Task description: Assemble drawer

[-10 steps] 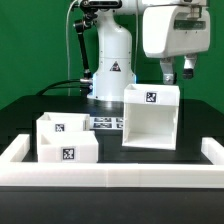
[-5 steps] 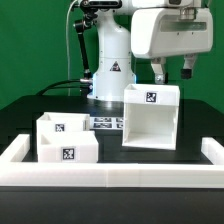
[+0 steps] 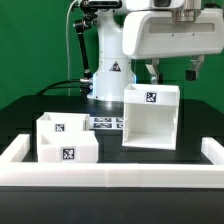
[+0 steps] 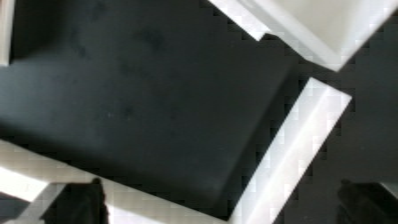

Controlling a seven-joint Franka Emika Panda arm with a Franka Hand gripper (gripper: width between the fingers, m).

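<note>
We find no box inserted: the housing (image 3: 150,118) sits below the spread, empty gripper (image 3: 171,72), both small boxes (image 3: 66,148) well aside

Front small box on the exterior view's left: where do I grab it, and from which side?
Probably its wall toward the exterior view's right, gripped at the rim from above. The front small box sits upright, open-topped, so the open tool can straddle that thin wall; the other small box crowds its rear.

black table (image 3: 30,112), low white border wall (image 3: 110,176) (along the front edge), marker board (image 3: 103,123), green backdrop (image 3: 30,40)
</note>
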